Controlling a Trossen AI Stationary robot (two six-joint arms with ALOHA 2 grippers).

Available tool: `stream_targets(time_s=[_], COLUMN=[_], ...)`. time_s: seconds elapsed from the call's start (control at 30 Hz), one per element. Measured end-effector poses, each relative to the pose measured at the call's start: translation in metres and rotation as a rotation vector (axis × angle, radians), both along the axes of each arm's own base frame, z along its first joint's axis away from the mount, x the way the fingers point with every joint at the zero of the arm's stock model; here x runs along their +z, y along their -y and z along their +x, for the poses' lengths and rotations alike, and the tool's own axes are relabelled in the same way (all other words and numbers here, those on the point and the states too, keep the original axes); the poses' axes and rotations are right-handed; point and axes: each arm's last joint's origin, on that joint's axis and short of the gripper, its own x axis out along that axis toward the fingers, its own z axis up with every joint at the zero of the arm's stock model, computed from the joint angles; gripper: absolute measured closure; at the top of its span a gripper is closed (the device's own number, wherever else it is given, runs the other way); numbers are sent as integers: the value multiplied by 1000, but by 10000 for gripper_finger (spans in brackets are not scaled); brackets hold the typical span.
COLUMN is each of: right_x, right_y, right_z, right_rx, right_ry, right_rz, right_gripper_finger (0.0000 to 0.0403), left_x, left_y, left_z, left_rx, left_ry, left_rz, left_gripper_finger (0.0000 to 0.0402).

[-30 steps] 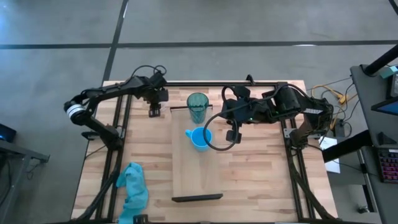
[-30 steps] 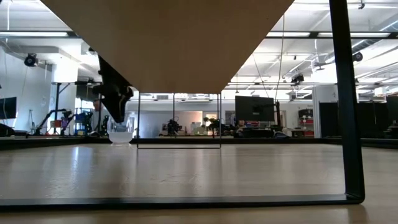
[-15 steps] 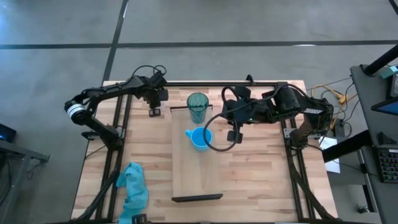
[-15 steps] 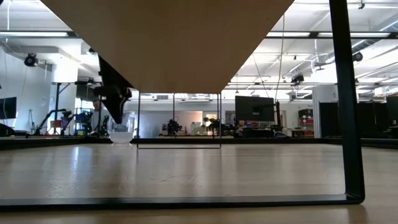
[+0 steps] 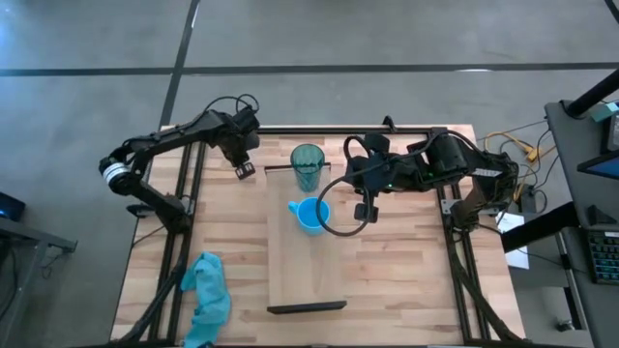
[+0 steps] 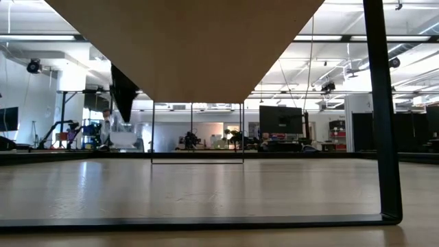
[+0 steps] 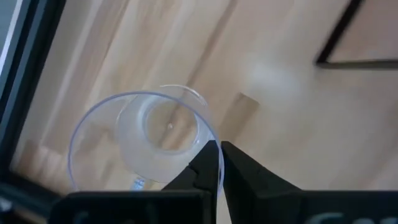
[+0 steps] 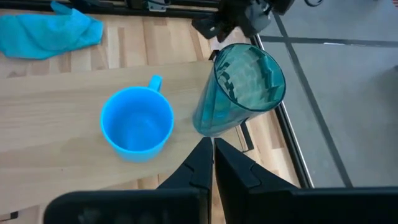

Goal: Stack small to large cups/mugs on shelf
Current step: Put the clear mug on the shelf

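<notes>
My left gripper [image 5: 243, 169] hangs over the table's far left part, beside the shelf [image 5: 305, 266], and is shut on the small clear cup [image 7: 149, 134], which the low view shows as the clear cup [image 6: 127, 140] just above the tabletop. The teal tumbler [image 5: 308, 166] stands upright on the shelf's far end, and the blue mug [image 5: 311, 216] stands just nearer on the board. My right gripper [image 5: 363, 211] hovers shut and empty over the shelf, right of the mug, with its fingers [image 8: 211, 158] short of both vessels. My left gripper pinches the clear cup's wall at the rim [image 7: 214, 142], one finger inside the cup and one outside. The fingers come from above, pointing down. The cup hangs upright, mouth up, clear of the table.
A light blue cloth [image 5: 206, 295] lies crumpled at the table's near left. Dark rails stand at the shelf's short ends, the near rail [image 5: 307, 307] and the far rail [image 5: 280, 166]. In the low view the shelf's underside [image 6: 185, 48] and its leg [image 6: 381, 110] fill the foreground.
My left gripper has shut on the clear cup's rim and risen, lifting the cup off the tabletop. The cup stays upright.
</notes>
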Motion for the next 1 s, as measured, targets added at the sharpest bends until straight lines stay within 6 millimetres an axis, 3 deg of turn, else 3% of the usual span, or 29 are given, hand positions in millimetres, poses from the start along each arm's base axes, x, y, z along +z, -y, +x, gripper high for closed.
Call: stream_targets(time_s=[0.27, 0.57, 0.8, 1.0], right_x=[-2, -3, -2, -2], right_y=[0, 1, 2, 9], right_z=[-2, -4, -4, -2], right_rx=[0, 3, 16, -7], right_ry=[-29, -47, -53, -53], right_rz=[-7, -13, -29, -30], right_gripper_finger=[394, 394, 394, 394], left_x=[52, 108, 137, 152], left_y=[30, 88, 135, 175], left_z=[0, -10, -13, -3], left_rx=[37, 51, 13, -118], left_ry=[6, 105, 252, 334], left_rz=[-33, -57, -118, -169], left_gripper_finger=[401, 401, 401, 402])
